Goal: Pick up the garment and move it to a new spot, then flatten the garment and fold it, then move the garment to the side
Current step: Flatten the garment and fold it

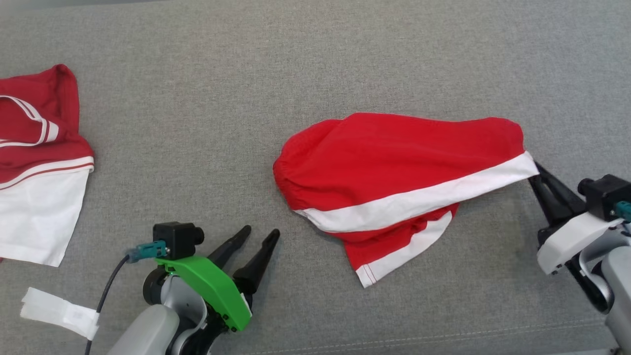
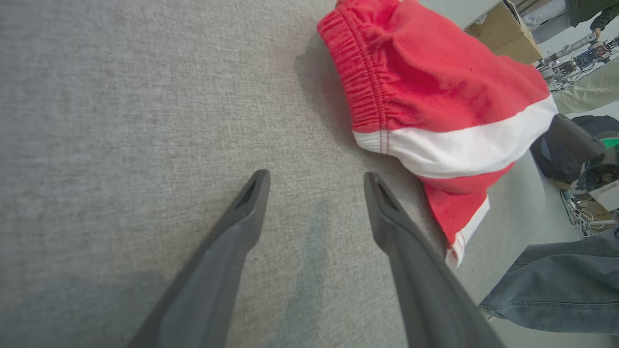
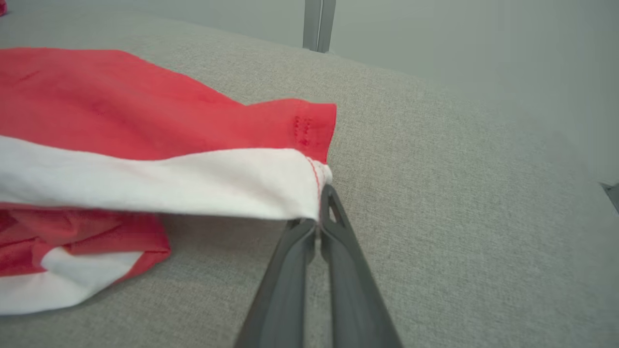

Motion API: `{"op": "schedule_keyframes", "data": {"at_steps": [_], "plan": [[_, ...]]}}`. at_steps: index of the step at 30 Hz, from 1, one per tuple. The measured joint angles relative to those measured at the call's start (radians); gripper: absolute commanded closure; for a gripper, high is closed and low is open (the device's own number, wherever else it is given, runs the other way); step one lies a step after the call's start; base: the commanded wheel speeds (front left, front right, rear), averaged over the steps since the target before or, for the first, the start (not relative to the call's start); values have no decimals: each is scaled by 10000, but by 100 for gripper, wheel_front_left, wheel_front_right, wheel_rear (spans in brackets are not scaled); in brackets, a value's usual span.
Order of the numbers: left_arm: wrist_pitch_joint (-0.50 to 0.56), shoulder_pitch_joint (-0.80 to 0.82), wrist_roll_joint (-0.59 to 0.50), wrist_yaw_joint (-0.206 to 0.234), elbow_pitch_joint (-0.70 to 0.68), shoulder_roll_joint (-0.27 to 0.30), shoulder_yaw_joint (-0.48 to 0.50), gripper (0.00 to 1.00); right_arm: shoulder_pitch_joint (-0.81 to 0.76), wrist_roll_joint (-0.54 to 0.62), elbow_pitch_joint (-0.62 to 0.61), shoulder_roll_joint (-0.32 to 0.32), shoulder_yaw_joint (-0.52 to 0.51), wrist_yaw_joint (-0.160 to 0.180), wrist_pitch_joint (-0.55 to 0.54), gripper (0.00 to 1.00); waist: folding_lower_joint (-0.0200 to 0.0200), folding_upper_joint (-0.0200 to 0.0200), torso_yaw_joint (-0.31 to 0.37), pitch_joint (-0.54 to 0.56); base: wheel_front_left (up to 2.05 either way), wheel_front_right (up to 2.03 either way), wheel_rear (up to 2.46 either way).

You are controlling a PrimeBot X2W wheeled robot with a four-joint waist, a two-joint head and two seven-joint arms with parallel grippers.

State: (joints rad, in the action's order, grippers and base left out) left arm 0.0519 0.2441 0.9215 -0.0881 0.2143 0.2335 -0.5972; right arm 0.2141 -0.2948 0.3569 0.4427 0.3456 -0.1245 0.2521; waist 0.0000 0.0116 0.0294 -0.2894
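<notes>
At the far left of the grey woven fabric surface (image 1: 197, 74) lay a red cloth with white trim and a white panel (image 1: 39, 162), cut off by the edge of the head view. Below it sat a small white strip (image 1: 59, 311) of tape-like material, beside a dark cable (image 1: 106, 290) running to the left arm. The left gripper (image 1: 260, 231), on a green-shelled wrist, was low over bare fabric, its two dark fingers spread well apart with nothing between them, near the garment but not touching it.

Toward the middle and right lay the pair of red shorts with an elastic waistband and a broad white band (image 1: 394, 162). It was bunched rather than flat. The gathered waistband was rounded at the left, and one leg was tucked underneath with its white hem poking toward the robot. The right-hand corner was drawn out to a point. There the right gripper (image 1: 535, 168) was pinched together on the white hem corner, the cloth edge caught between its tips.

Past the surface's edge, the left wrist view showed a leg in blue jeans (image 2: 556, 285) and a brown cardboard box (image 2: 508, 34).
</notes>
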Motion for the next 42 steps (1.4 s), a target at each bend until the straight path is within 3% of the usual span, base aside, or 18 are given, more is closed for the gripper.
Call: {"op": "schedule_keyframes", "data": {"at_steps": [9, 18, 42], "plan": [[90, 110, 240, -169, -268, -911, -671, 0, 446, -88, 286, 602, -100, 0, 0, 100, 0, 0, -138, -34, 0, 0, 0], [-105, 668, 59, -171, 395, -1078, -663, 0, 660, -380, 293, 364, 477, 0, 0, 100, 0, 0, -236, -66, 0, 0, 0], [-545, 1545, -111, -313, 1923, -1546, -1262, 0, 1101, -767, 497, 614, 876, 0, 0, 100, 0, 0, 99, -219, 0, 0, 0]]}}
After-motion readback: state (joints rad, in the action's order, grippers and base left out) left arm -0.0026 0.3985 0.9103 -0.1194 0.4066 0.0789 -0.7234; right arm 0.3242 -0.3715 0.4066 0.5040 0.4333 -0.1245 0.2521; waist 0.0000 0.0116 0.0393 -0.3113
